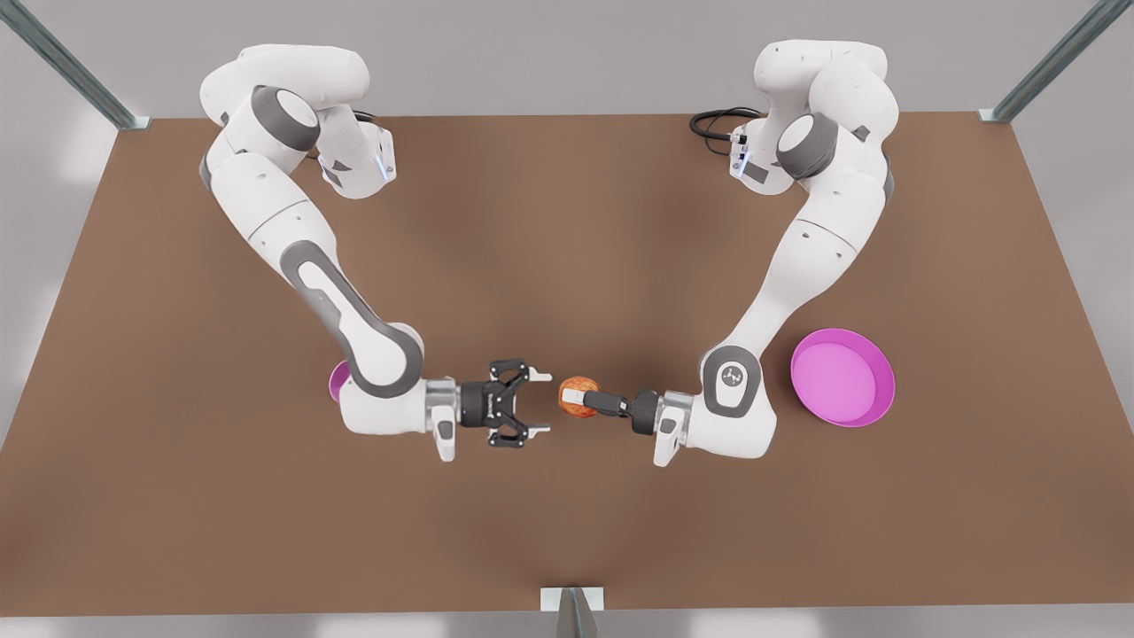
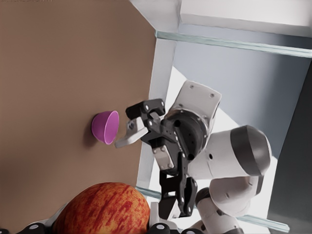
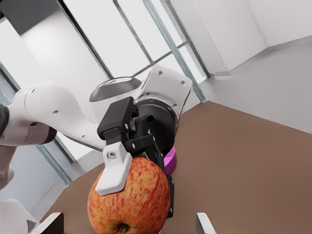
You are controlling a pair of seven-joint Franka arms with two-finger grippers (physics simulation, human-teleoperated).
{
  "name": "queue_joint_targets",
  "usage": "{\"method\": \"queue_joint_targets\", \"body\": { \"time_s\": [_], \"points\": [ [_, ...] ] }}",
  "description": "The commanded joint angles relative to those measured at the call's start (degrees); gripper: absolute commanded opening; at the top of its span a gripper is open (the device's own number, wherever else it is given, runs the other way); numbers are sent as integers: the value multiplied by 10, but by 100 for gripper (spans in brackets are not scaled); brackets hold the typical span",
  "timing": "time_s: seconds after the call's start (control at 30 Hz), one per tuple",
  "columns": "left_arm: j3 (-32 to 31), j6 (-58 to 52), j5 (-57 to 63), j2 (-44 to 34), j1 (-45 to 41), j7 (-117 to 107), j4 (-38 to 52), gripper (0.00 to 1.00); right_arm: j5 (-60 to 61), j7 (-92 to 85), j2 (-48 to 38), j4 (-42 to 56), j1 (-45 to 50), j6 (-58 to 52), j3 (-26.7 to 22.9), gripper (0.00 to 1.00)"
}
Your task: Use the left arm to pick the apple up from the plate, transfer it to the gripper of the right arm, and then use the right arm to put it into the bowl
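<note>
1. Front view: the left gripper (image 1: 578,399), slim, on the front view's right, is clamping the apple (image 1: 576,395) in mid-air above the table (image 1: 567,532). The right gripper (image 1: 537,402), the wide linkage one, is facing it with fingers spread, just short of it. The plate (image 1: 842,377) is sitting well apart; the bowl (image 1: 337,381) is peeking out behind the right arm.

2. Left wrist view: the apple (image 2: 105,208) looks large, rigid, smooth-skinned, probably slippery; I'd take it across the widest part.

3. Right wrist view: a white fingertip (image 3: 114,170) is pressing the apple's (image 3: 130,197) flank.

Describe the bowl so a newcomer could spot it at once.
Start at the brown table, then the arm on the front view's left. The bowl peeks out beside its wrist: small, deep and magenta, unlike the wide shallow plate opposite.
</note>
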Motion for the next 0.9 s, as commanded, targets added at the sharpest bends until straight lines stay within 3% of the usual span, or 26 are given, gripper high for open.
{"method": "queue_joint_targets", "body": {
  "time_s": [0.0,0.87],
  "points": [
    [0,5,-2,-1,0,16,0,77,13,-153,2,0,2,5,2,100],
    [-1,9,-3,-1,0,10,0,77,27,-149,49,48,63,50,4,98]
  ]
}}
